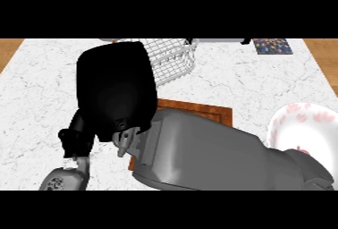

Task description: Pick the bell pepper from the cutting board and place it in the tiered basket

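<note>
My right hand (116,89) fills the middle left of the head view, seen from its black back, raised close to the camera. Its grey forearm (211,156) crosses in from the lower right and covers most of the brown cutting board (201,112), of which only a strip along the far edge and a sliver of the near left side show. The hand's far end overlaps the near left side of the white wire tiered basket (173,58) at the back. No bell pepper is visible; whatever lies under the hand is hidden. My left hand (76,139) shows as a small black shape at the lower left, partly behind the right hand.
A white plate with pink flowers (300,127) sits at the right edge. A dark patterned flat item (272,46) lies at the back right. The white marble counter (33,89) spreads to the left, with wooden floor beyond its far corners.
</note>
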Controlling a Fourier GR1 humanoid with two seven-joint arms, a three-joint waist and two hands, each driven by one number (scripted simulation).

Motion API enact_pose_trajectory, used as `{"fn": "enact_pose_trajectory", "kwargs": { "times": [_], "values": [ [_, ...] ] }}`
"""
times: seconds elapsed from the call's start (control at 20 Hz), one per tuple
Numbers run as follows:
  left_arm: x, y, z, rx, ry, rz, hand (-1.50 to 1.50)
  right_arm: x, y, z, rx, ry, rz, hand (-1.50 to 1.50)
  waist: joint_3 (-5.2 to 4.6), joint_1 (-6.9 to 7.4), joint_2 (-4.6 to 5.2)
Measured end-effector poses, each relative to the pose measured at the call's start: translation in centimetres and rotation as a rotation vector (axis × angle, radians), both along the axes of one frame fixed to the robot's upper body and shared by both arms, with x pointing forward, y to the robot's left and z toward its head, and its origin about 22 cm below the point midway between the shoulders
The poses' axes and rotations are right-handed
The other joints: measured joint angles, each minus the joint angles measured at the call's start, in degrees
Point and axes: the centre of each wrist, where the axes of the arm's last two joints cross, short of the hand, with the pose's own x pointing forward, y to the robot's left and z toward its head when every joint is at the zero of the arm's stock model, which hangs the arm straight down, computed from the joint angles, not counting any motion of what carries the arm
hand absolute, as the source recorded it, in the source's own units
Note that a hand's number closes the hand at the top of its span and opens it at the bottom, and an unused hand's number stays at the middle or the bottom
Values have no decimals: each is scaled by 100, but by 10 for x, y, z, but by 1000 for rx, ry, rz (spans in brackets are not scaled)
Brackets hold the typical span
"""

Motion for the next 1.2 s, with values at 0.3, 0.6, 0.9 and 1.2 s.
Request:
{"fn": "enact_pose_trajectory", "kwargs": {
  "times": [0.3, 0.6, 0.9, 1.2],
  "values": [
    [0, -3, -2, -3, -2, -5, 0, 14, -11, 51, 108, 14, -22, 150, -2, 40, 19],
    [8, -10, 0, -3, -6, -13, 0, 35, -8, 65, 179, 51, -57, 150, -4, 87, 49],
    [4, -7, 0, 1, -9, -24, 0, 68, -7, 66, 169, 36, -146, 150, -5, 142, 67],
    [7, -12, 4, -3, -11, -24, 0, 103, -17, 62, 130, 11, -215, 150, -5, 142, 79]
  ]
}}
